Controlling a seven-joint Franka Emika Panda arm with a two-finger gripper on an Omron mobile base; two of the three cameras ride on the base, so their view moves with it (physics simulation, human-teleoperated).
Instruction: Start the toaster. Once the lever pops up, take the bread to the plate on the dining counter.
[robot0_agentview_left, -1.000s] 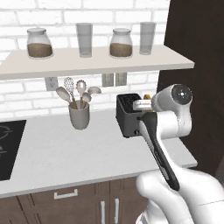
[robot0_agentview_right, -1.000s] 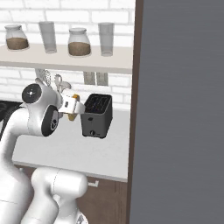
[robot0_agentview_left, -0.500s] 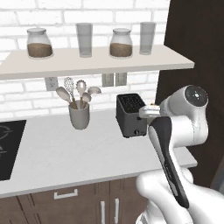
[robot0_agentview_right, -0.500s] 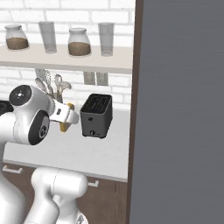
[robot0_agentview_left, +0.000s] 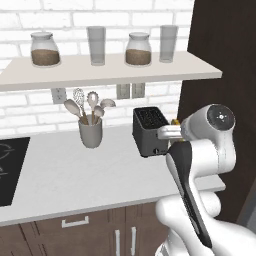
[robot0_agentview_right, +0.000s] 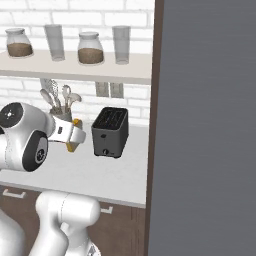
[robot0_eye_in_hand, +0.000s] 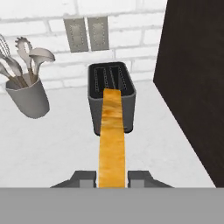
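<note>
**Bread slice held edge-on in front of the toaster**

The gripper (robot0_eye_in_hand: 112, 176) pinches the bread (robot0_eye_in_hand: 112, 135) between its two dark finger tips, one pressed against each flat face of the slice. In the hand view the slice is seen edge-on: its orange-brown crust runs as a long narrow strip straight away from the fingers, its long axis pointing at the toaster (robot0_eye_in_hand: 111, 103), with the far end lying over the toaster's black top and front face. The bread is clear of the slots, carried in the air above the white worktop (robot0_eye_in_hand: 57, 144).

In the right base view the gripper (robot0_agentview_right: 74, 141) sits just left of the toaster (robot0_agentview_right: 110, 132), apart from it, with a bit of orange crust (robot0_agentview_right: 75, 122) showing at the white hand. In the left base view a sliver of the bread (robot0_agentview_left: 175, 121) peeks out just right of the toaster (robot0_agentview_left: 151, 131).

The toaster stands upright, its two slots running back toward the brick wall. A grey utensil cup (robot0_eye_in_hand: 27, 96) with a whisk and spoons stands well to its left, and a dark cabinet side (robot0_eye_in_hand: 192, 74) rises on its right.
</note>
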